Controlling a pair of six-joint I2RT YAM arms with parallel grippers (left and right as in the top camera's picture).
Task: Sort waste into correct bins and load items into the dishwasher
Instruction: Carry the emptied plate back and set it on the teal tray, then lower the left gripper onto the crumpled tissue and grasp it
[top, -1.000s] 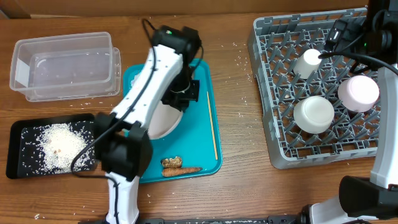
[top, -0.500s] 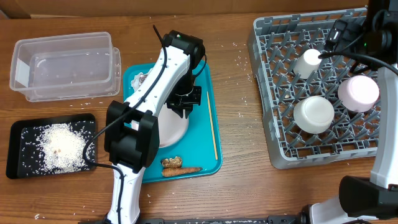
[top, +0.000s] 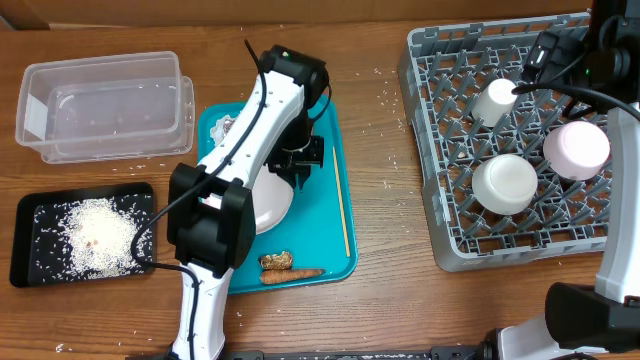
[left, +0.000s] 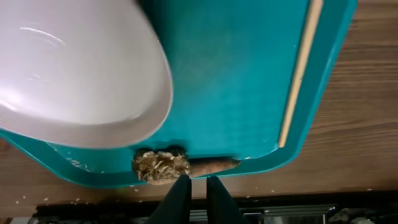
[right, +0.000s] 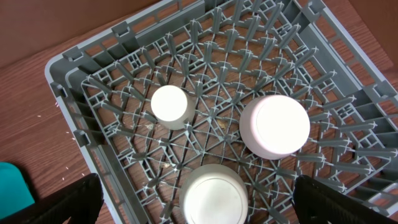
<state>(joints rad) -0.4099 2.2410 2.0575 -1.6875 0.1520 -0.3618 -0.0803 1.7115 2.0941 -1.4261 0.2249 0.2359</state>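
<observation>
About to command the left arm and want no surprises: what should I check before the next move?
1. Left gripper empty: ok, jaws nearly closed on nothing.
2. Large round white plate loaded: not ok, lies on the teal plastic tray.
3. Brown lumpy scrap and orange-brown carrot-like stick binned: not ok, both at tray's edge.
4. Grey plastic dish rack has room: ok, many pegs free.
5. Right gripper open: ok, above rack.
6. Plate's underside clean: cannot tell.

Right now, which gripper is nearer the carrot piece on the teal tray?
Left. The left gripper hovers over the teal tray, close to the carrot piece; the right gripper hangs over the grey dish rack, far off.
</observation>
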